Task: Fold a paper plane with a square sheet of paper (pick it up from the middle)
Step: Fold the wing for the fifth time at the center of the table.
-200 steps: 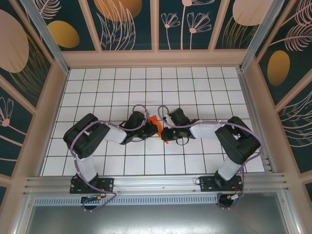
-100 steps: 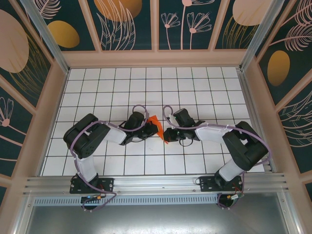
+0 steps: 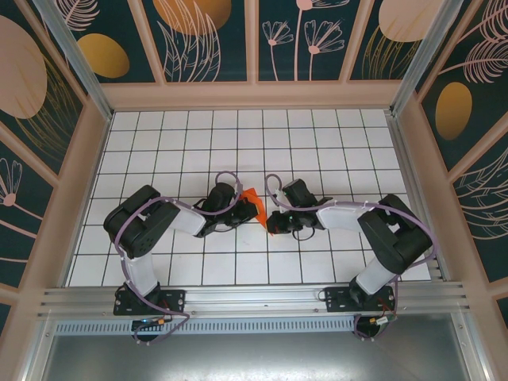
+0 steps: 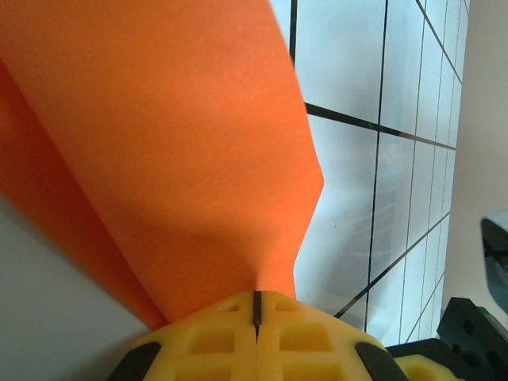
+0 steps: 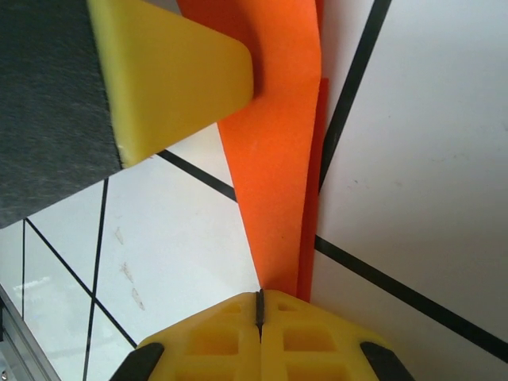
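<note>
Both left end effector [image 4: 255, 308] and right end effector [image 5: 259, 308] pinch the paper [image 4: 175, 159].

orange paper [image 4: 159, 143], yellow pincer pads [image 4: 210, 341], white table [image 3: 317, 143] with black grid

We count 1 sheet of orange paper [image 3: 255, 208]. 2 arms: left arm [image 3: 147, 226], right arm [image 3: 381, 230]. 2 tools, one per arm: left tool [image 4: 256, 308], right tool [image 5: 259, 305]. 2 purple cables [image 3: 225, 175], one per arm. 1 gridded counter [image 3: 317, 143].
</note>
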Tool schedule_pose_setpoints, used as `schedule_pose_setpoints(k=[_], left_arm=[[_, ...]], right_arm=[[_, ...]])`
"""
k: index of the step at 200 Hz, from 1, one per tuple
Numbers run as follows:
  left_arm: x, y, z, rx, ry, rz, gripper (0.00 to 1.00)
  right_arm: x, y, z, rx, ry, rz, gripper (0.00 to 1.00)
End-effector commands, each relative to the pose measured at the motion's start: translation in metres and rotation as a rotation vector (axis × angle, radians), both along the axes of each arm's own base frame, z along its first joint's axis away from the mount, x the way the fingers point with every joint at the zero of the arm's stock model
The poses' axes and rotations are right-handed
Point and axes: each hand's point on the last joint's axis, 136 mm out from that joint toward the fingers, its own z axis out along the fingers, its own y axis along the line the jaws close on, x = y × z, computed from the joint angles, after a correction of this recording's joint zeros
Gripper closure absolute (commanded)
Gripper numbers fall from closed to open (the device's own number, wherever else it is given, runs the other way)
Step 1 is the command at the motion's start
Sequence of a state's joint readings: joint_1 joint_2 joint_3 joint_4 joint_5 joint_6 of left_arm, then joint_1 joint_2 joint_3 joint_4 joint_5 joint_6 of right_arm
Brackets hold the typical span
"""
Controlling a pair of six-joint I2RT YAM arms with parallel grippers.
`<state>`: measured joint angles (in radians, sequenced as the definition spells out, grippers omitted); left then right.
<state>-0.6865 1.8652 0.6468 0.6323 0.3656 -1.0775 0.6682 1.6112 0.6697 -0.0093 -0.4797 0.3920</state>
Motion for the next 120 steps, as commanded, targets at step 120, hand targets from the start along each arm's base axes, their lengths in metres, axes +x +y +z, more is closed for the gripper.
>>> schedule_pose_setpoints(k=[120], left_arm=[[-0.035, 0.087, -0.108, 0.456, 0.206, 0.121, 1.00]], right_arm=[[-0.055, -0.041, -0.036, -0.144, 0.163, 0.036, 0.95]])
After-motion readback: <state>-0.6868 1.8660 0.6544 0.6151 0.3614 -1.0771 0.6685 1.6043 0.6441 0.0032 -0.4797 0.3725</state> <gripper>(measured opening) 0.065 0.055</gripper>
